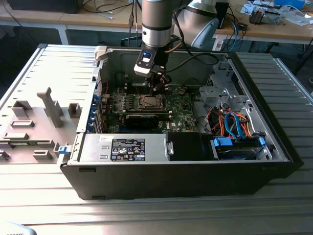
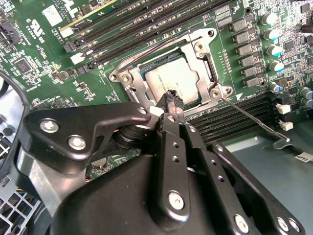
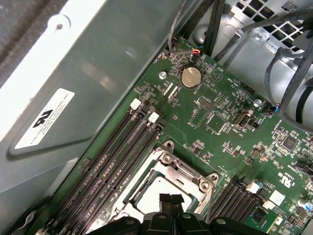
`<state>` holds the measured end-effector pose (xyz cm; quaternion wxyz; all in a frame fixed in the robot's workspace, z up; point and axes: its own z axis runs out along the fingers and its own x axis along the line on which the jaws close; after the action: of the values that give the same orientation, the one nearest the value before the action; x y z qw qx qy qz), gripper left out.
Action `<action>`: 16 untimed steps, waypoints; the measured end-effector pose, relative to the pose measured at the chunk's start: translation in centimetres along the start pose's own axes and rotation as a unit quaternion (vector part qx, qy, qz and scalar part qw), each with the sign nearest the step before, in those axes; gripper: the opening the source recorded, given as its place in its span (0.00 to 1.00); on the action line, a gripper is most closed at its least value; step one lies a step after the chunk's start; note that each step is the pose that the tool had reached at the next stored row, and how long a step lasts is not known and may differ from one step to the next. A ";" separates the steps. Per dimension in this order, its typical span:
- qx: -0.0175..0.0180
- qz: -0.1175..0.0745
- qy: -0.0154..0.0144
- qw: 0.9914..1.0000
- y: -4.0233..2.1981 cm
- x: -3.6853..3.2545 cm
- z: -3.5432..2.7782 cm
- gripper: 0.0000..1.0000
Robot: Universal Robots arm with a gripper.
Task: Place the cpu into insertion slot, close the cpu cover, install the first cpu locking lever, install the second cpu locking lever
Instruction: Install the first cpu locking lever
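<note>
Clenched empty, black fingers (image 2: 174, 104) hang just over the cpu (image 2: 168, 78), seated in the insertion slot (image 2: 210, 73) under the lowered cpu cover (image 2: 132, 84). At the exterior view's left lies a grey panel (image 1: 54, 73); the green board (image 1: 178, 111) sits centre inside the open case (image 1: 195, 171), blue cables (image 1: 234, 121) at the exterior view's right.

Cpu (image 2: 168, 78) within cpu cover (image 2: 199, 49), between memory slot rows (image 2: 146, 24)

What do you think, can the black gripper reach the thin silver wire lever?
Probably yes: the black gripper is right by the silver square-frame cover, and the thin wire lever beside it lies uncovered.
</note>
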<state>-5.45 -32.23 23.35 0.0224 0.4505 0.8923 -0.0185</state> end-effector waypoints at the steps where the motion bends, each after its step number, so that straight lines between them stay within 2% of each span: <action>1: 0.000 0.000 0.000 1.000 0.00 0.00 0.00 0.11; 7: 0.000 -0.001 0.000 1.000 0.00 0.00 0.00 0.11; 16: -0.002 -0.025 0.000 1.000 0.00 0.00 0.00 0.11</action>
<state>-5.45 -32.23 23.35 0.0226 0.4281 0.9033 -0.0175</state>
